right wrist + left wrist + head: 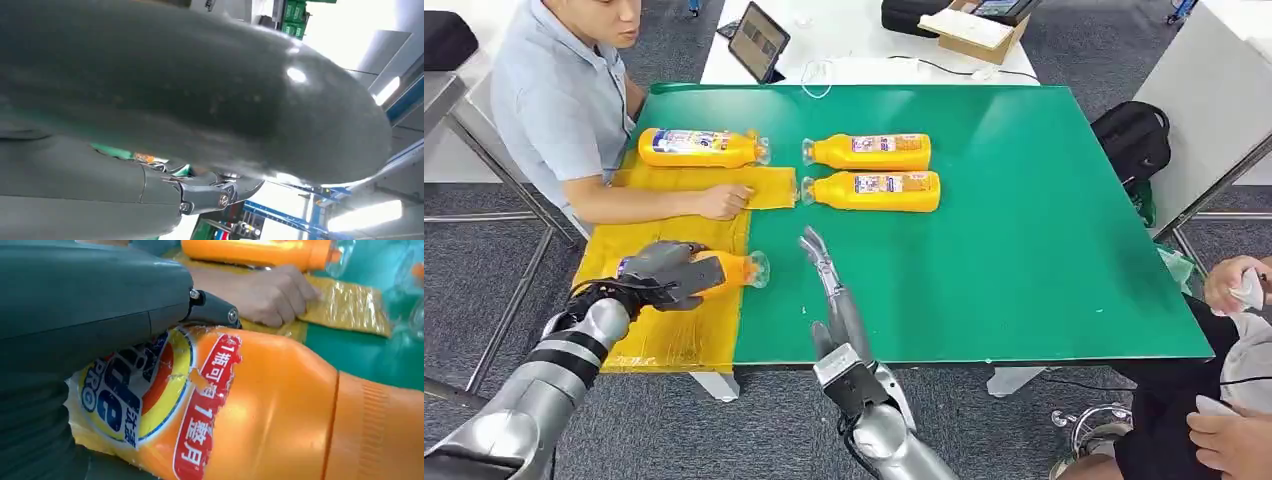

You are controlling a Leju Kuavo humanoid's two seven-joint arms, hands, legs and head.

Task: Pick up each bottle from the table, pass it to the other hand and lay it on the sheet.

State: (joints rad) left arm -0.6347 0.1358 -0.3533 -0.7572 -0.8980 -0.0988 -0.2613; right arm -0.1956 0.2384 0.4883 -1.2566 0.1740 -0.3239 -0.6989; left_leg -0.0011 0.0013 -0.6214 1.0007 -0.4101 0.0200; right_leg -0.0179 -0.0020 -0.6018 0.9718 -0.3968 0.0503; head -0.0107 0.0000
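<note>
The held bottle (pixel 724 270) lies at the lower left of the head view, on its side over the yellow sheet (pixel 674 335), its long axis running left to right across the frame with the clear cap end pointing right, just past the sheet's edge over the green surface (pixel 1024 250). The left robot hand (pixel 669 275) wraps its label end from above; the left wrist view shows the grey thumb pressed on the label (pixel 150 390). Whether the bottle rests on the sheet or hangs just above it I cannot tell.

The right robot hand (pixel 824 265) stands just right of the cap, apart from it, fingers stretched out straight and holding nothing.

My reading: the laying-down step is nearly done and calls only for lowering the bottle onto the sheet, if it is not already down, then a release by the left hand.

Two more bottles (pixel 871 171) lie side by side in the upper middle, caps left, nearer the right hand. Another bottle (pixel 699 147) lies upper left, beside a person's hand (pixel 722 201) resting on the sheet.
</note>
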